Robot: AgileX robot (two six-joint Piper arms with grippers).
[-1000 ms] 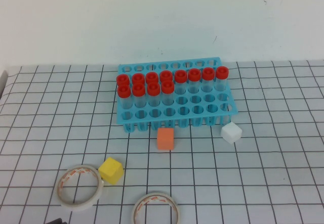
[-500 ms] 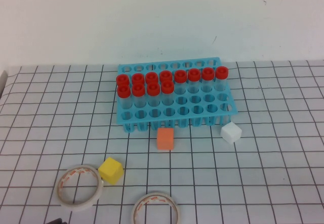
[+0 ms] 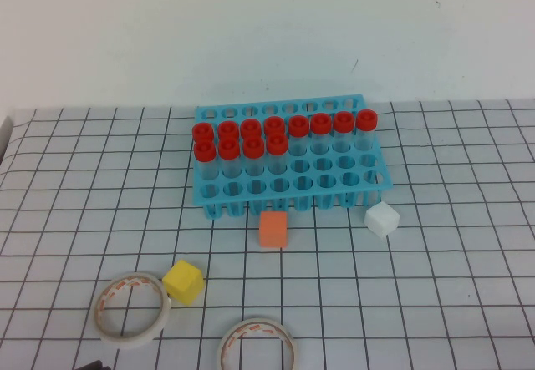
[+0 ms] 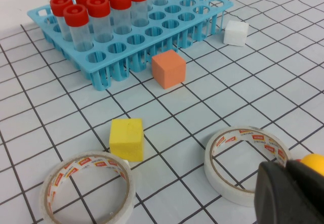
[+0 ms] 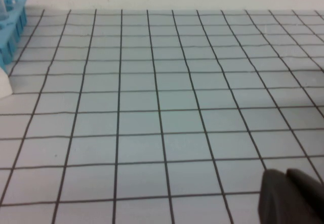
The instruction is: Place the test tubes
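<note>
Rack: the blue rack (image 3: pixel 288 188) stands at the middle of the gridded table, toward its far side.
Tubes placed: twelve red-capped test tubes (image 3: pixel 276 144) stand upright in it. Eight fill one row near the back, and four more fill the left part of the row in front of it.
Holes free: the back row, the right part of the second filled row and the front row are empty.
Tubes left: no loose tube shows on the table or in either claw, so the placing looks finished or paused. Which one it is cannot be told.
Other things: an orange cube (image 3: pixel 273 229) just in front of the rack, a white cube (image 3: pixel 382 219) near its front right corner, a yellow cube (image 3: pixel 183 281) beside one tape roll (image 3: pixel 129 305), and a second tape roll (image 3: pixel 257 345) at the near edge.
Left gripper (image 4: pixel 287 176): low over the near edge, just beside the second tape roll — claw pressed together, holding nothing.
Right gripper (image 5: pixel 286 183): low over bare grid on the right, well apart from the rack — claw together, empty.
</note>
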